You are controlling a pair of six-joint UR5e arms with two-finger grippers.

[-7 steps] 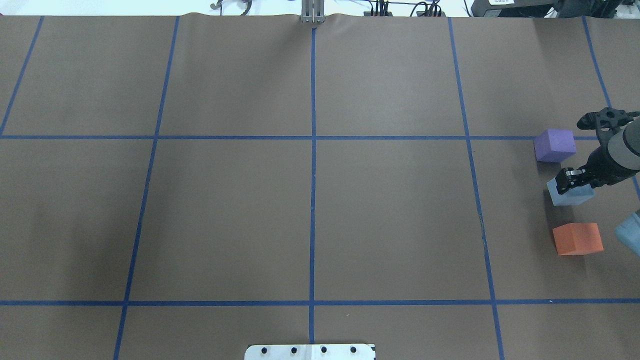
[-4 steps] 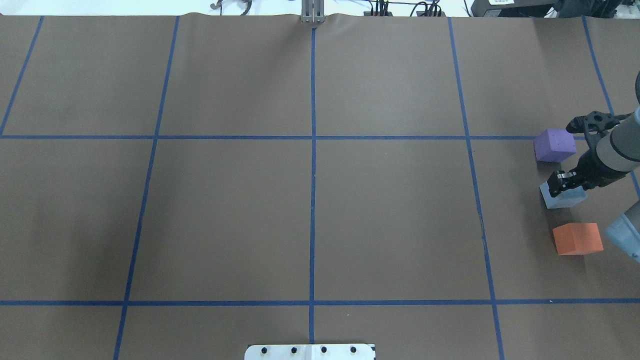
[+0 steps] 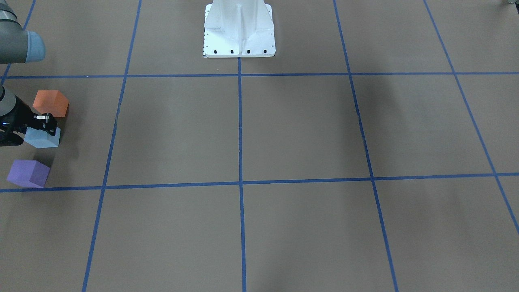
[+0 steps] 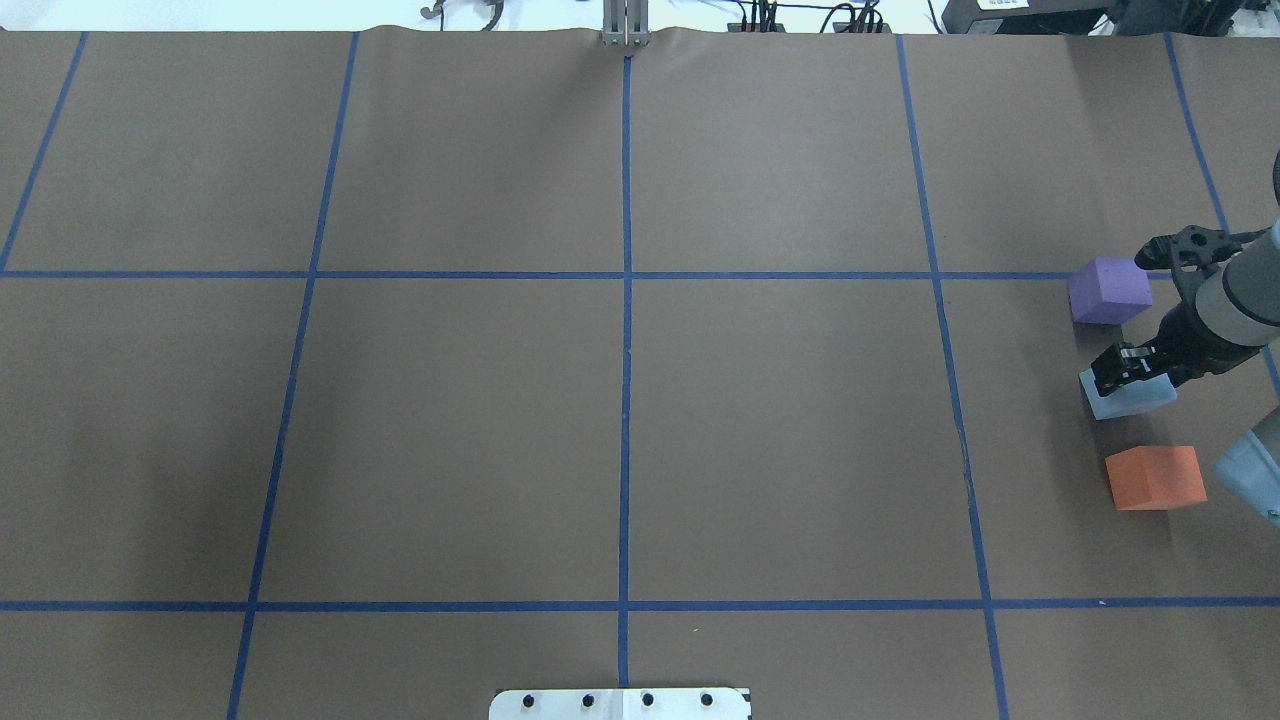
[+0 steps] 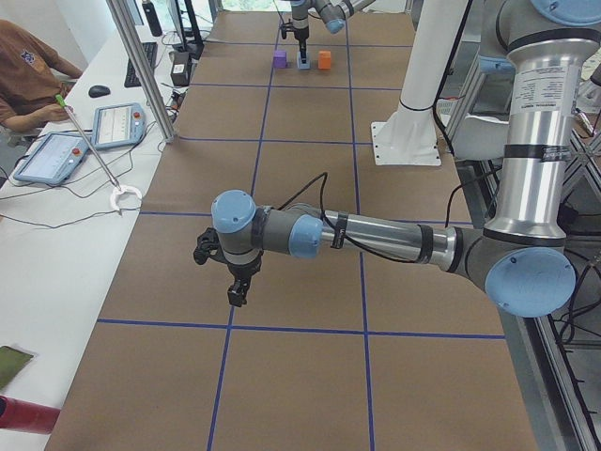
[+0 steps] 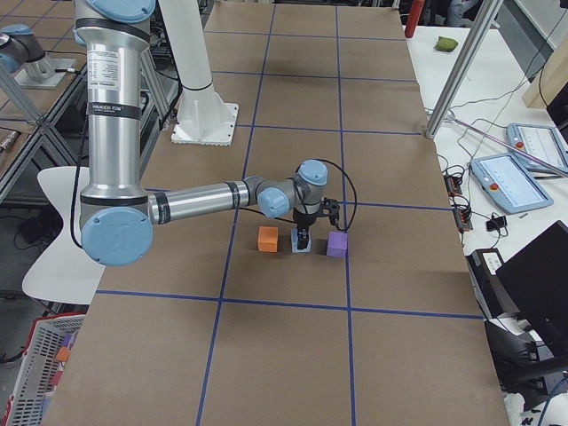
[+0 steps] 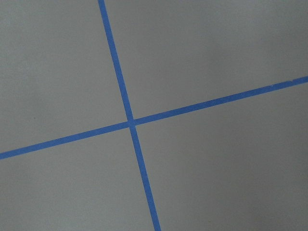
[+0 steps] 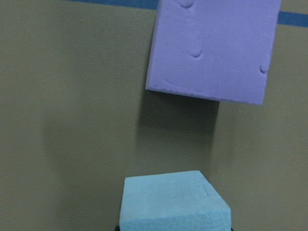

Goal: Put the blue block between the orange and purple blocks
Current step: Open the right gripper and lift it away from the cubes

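Note:
At the table's right end, the light blue block [image 4: 1130, 397] sits in the gap between the purple block [image 4: 1108, 290] and the orange block [image 4: 1155, 477]. My right gripper [image 4: 1120, 372] is opening over the blue block and letting it go on the table. The right wrist view shows the blue block [image 8: 173, 202] at the bottom and the purple block [image 8: 214, 48] beyond it. From the front the row reads orange [image 3: 50, 103], blue [image 3: 40, 138], purple [image 3: 28, 173]. My left gripper [image 5: 238, 291] hangs over bare table. I cannot tell whether it is open.
Brown paper with a blue tape grid [image 4: 626, 275] covers the table. The robot's white base plate [image 3: 239, 28] is at the near middle edge. The right arm's wrist [image 4: 1250, 470] hangs beside the orange block. An operator [image 5: 28, 75] sits at a side desk.
My right gripper has carried the blue block a little left in the overhead view and lowered it between the purple and orange blocks. Those two blocks have not moved.

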